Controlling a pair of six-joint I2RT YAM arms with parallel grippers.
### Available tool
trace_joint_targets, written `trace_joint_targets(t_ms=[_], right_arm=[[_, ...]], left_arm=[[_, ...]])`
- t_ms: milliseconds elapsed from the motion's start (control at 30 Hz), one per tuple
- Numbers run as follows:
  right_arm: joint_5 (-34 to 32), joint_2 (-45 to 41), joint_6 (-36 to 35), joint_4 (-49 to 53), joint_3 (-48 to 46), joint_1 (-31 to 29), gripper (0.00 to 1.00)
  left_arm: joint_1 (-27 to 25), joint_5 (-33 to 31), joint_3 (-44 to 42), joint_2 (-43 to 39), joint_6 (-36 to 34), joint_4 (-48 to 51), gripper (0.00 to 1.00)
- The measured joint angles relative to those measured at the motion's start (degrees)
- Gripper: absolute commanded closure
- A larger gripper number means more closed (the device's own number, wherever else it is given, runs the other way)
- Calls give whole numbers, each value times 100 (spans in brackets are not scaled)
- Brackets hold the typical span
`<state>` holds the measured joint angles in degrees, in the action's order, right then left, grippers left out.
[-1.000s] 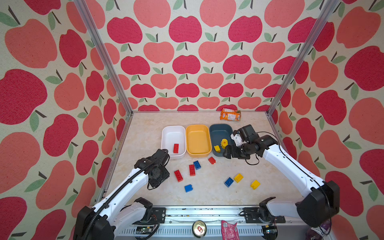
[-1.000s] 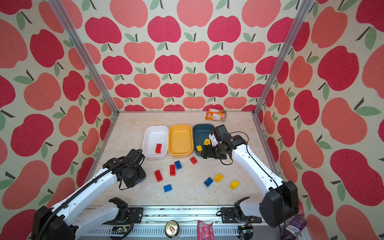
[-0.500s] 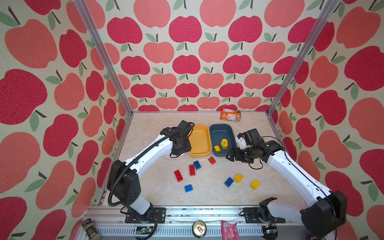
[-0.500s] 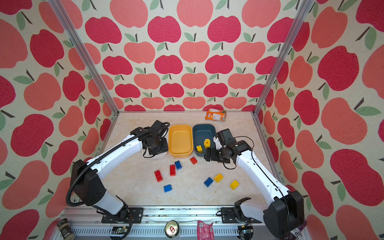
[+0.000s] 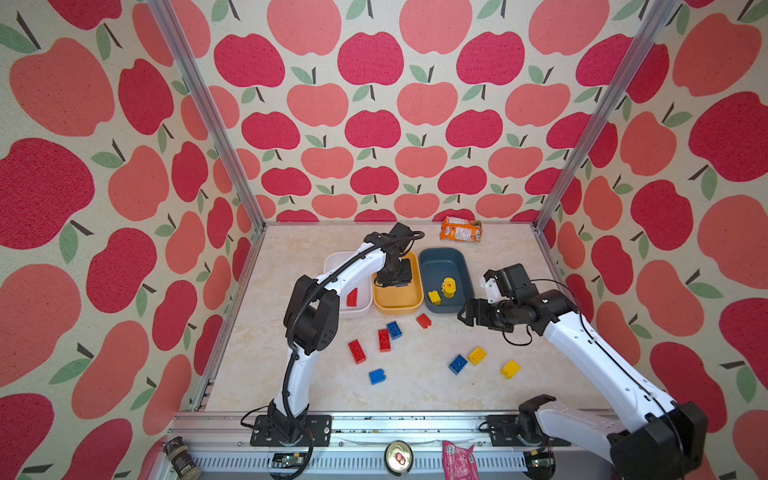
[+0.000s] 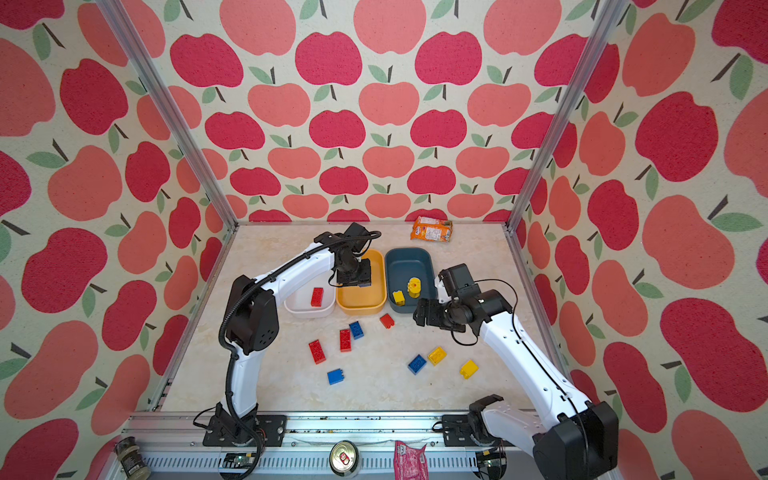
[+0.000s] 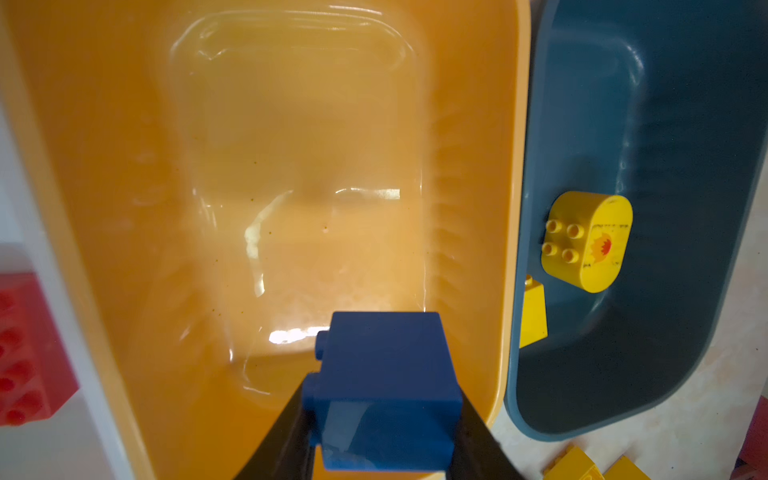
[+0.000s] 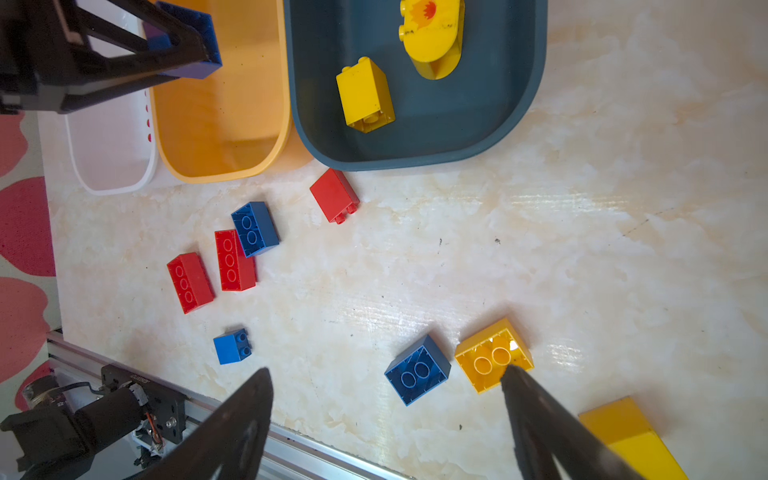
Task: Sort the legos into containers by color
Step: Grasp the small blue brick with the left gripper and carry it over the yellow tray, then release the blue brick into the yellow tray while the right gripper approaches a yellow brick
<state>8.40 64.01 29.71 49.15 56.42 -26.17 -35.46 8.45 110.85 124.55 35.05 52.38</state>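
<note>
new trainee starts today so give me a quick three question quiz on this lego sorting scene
1. True or false: the left gripper holds a blue brick above the yellow tub.
2. How many legos lie in the blue-grey tub? A one, B two, C four.
3. Fill in: the lone brick in the white tub is ___.
Key: 1 true; 2 B; 3 red.

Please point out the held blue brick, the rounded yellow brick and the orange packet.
square blue plastic brick (image 7: 386, 361): left wrist view, broad face.
rounded yellow plastic brick (image 7: 586, 242): left wrist view, its middle.
orange snack packet (image 5: 461, 229): a top view, its middle.
</note>
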Motion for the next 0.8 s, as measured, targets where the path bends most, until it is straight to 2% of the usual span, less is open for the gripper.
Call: trace_joint_targets(t_ms=[200, 267, 433, 533, 800], right_arm=[[-76, -142, 70, 0, -44, 70, 11], [-90, -181, 87, 4, -83, 83, 11], [-105, -227, 149, 24, -118, 96, 11], [-133, -260, 186, 26, -157, 118, 10], [-149, -267, 323, 26, -234, 122, 10]], left_arm=[[37, 203, 503, 682, -153, 173, 67], [61, 267, 579, 800, -181, 232, 63], [76, 337, 599, 863, -236, 339, 44], [76, 387, 608, 863, -278, 361, 37], [70, 404, 605, 800, -302, 385, 30]])
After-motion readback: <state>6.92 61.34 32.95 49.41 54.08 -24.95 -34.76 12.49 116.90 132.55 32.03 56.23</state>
